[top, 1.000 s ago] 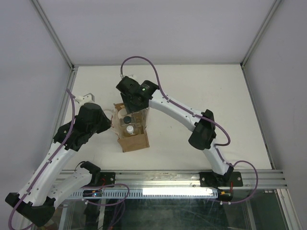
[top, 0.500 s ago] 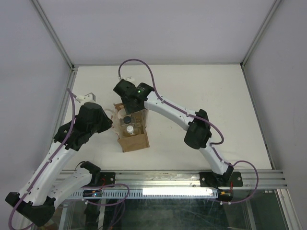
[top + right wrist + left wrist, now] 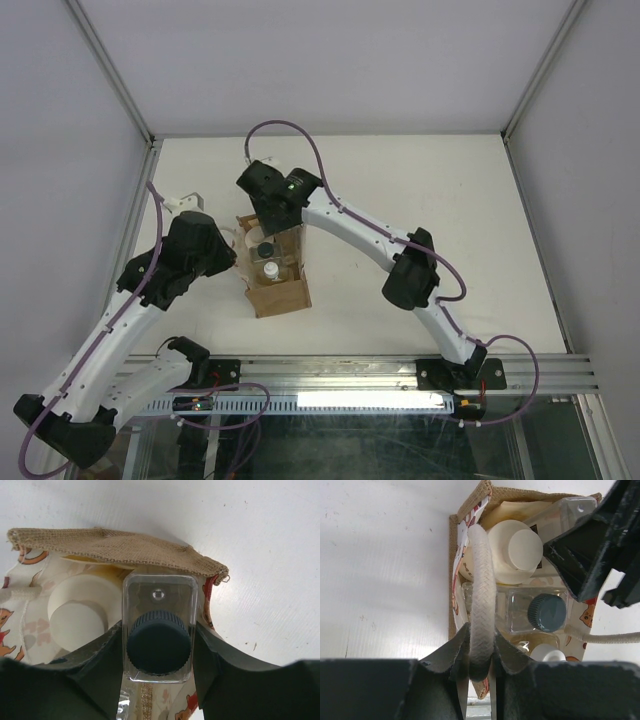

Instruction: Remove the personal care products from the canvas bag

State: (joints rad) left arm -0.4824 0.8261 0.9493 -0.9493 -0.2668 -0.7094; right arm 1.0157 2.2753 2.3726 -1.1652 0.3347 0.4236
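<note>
Clamping the square bottle (image 3: pixel 159 594) at the bag (image 3: pixel 100 541) mouth, my right claw (image 3: pixel 158 652) barely shifted since a second ago. Left claw (image 3: pixel 481 656) partly open around handle (image 3: pixel 481 580). Inside: cream bottle (image 3: pixel 515 550), second square bottle (image 3: pixel 545 612).

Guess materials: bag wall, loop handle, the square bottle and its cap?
Bag wall: coarse tan woven fabric, matte, frayed threads; jute or canvas.
Loop handle: white braided cord, likely cotton.
Square bottle: clear, glossy; plastic or glass, can't tell.
Cap: dark, ribbed, probably plastic.
</note>
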